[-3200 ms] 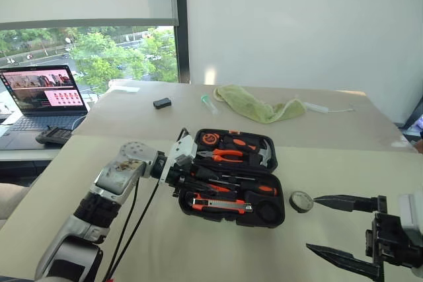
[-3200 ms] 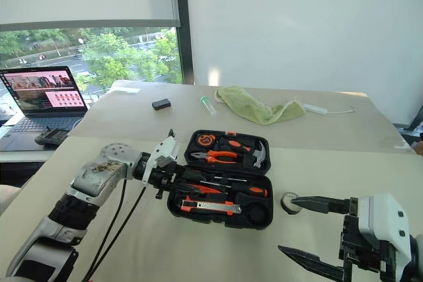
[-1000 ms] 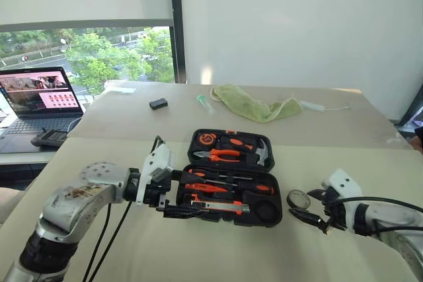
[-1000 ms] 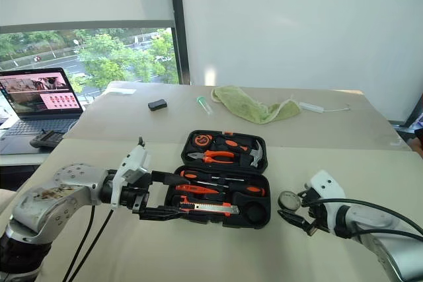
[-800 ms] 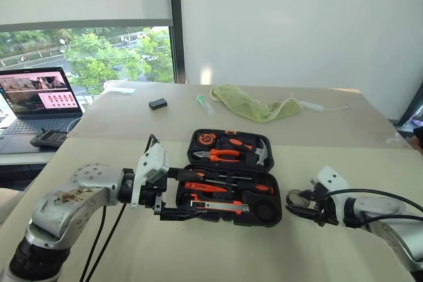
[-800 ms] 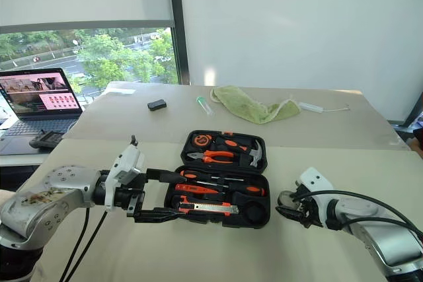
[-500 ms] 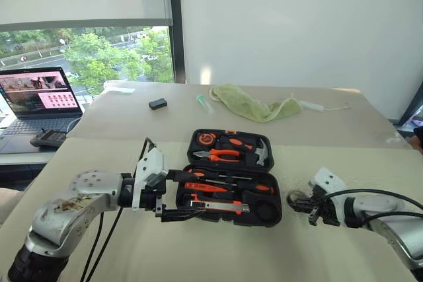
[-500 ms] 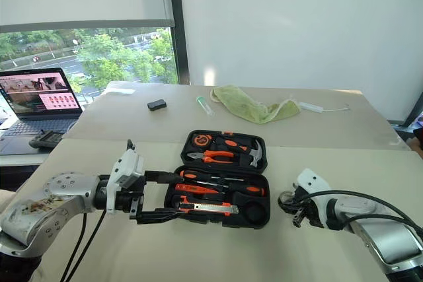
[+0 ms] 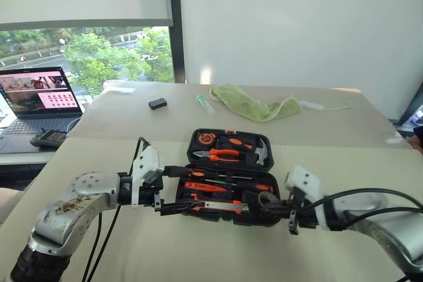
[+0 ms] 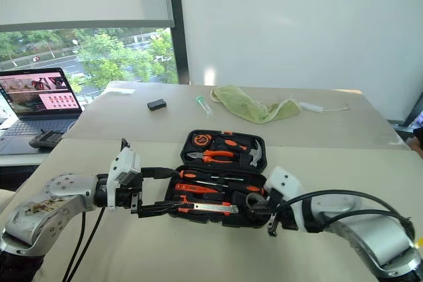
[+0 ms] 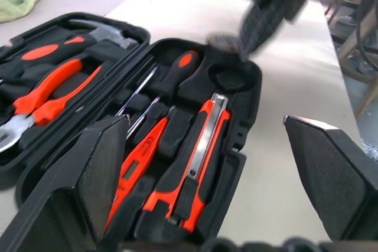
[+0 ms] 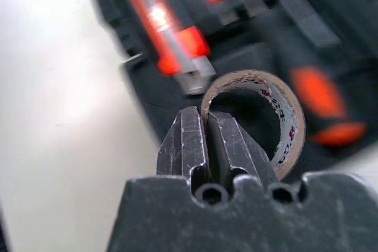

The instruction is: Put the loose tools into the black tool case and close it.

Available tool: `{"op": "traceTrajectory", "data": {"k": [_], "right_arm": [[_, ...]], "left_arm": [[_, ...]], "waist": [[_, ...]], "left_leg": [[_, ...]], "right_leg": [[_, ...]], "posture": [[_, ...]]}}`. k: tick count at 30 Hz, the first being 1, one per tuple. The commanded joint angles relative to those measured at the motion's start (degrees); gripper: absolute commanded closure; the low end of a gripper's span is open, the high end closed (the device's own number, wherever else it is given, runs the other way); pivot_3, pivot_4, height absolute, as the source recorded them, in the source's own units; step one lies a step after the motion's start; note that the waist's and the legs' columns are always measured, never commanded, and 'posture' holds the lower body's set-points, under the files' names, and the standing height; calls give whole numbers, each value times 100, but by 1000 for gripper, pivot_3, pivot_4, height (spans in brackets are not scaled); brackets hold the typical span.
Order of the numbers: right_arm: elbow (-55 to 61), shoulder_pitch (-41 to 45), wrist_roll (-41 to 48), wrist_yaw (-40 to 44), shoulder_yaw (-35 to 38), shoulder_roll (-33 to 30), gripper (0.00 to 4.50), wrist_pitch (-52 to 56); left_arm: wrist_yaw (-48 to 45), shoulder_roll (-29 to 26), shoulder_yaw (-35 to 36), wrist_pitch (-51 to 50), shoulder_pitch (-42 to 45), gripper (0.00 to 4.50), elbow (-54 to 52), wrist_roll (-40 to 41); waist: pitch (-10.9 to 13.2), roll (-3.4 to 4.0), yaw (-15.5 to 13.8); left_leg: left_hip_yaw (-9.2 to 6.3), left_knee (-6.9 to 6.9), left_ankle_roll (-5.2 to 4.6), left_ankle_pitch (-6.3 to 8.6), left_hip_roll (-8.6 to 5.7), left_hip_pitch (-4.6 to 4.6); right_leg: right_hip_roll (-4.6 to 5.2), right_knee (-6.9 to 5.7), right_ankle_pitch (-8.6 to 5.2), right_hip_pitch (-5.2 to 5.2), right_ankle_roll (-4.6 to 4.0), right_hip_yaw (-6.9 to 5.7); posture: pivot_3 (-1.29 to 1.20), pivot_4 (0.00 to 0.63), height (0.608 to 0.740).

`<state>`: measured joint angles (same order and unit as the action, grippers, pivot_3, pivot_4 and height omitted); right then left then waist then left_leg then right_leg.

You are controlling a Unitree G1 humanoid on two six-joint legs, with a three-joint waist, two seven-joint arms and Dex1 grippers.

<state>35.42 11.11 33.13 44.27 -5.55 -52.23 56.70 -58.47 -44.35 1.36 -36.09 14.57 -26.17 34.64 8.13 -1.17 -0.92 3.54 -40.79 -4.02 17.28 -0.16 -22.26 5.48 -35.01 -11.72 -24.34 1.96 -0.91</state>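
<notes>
The black tool case (image 9: 195, 143) lies open in the middle of the table, lid part away from me. In its near half rest two long screwdrivers (image 9: 228, 180), a slim orange tester and the utility knife (image 9: 219, 207). My right gripper (image 9: 269, 204) is shut on the wall of the small tape roll (image 12: 289, 125) and holds it over the case's front right corner, above the round pocket (image 11: 227, 79). At the case's left end my left gripper (image 9: 188, 189) is open, one finger on each side of the near half's left end; I cannot tell if it touches.
Pliers (image 9: 223, 154) and a small hammer (image 9: 262, 153) sit in the lid. Further back lie a green cloth (image 9: 254, 105), a small black box (image 9: 158, 103) and a small tube (image 9: 203, 102). A laptop (image 9: 39, 97) stands on the desk at far left.
My right gripper closed on the tape roll beside the case, lifted it and carried it left to above the case's front right corner. The left gripper stayed open at the case's left end.
</notes>
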Motion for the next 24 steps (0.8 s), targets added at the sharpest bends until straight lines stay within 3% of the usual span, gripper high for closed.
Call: {"op": "traceTrajectory", "data": {"k": [1, 7, 15, 20, 24], "right_arm": [[-19, 199, -173, -72, -354, 22, 4456, 137], [-284, 287, -485, 116, -833, -143, 4456, -2], [-183, 282, -355, 183, -421, -184, 1869, 74], [226, 83, 109, 138, 259, -2, 1869, 143], [80, 302, 699, -403, 1200, 788, 1869, 162]], "left_arm": [[83, -84, 243, 96, -65, 0, -103, 18], [207, -121, 290, 100, -149, 0, -156, -12], [279, -113, 289, 124, -228, 0, -114, -67], [415, -28, 270, 85, -165, 0, -4, -84], [1108, 232, 260, -648, 169, 0, 351, 0]], "waist": [[0, 0, 15], [0, -4, 39], [0, -5, -3], [0, -5, 3], [1, -6, 15]], "left_leg": [[0, -1, 0, 0, 0, 0], [1, 3, 5, -3, 6, 18], [-1, 3, 6, -3, 5, 14], [-1, 4, 8, -3, 5, 3], [-1, 4, 6, 0, 5, 2]], "right_leg": [[0, 1, 0, 1, 0, 0], [-5, -2, 0, 10, -3, 2], [-4, -2, 4, 9, -9, -2], [-2, 2, 5, 0, -8, -4], [-2, 0, 6, 0, -6, -2]], "posture": [[0, 150, 740], [0, 150, 740], [0, 150, 740], [0, 150, 740], [0, 150, 740]]}}
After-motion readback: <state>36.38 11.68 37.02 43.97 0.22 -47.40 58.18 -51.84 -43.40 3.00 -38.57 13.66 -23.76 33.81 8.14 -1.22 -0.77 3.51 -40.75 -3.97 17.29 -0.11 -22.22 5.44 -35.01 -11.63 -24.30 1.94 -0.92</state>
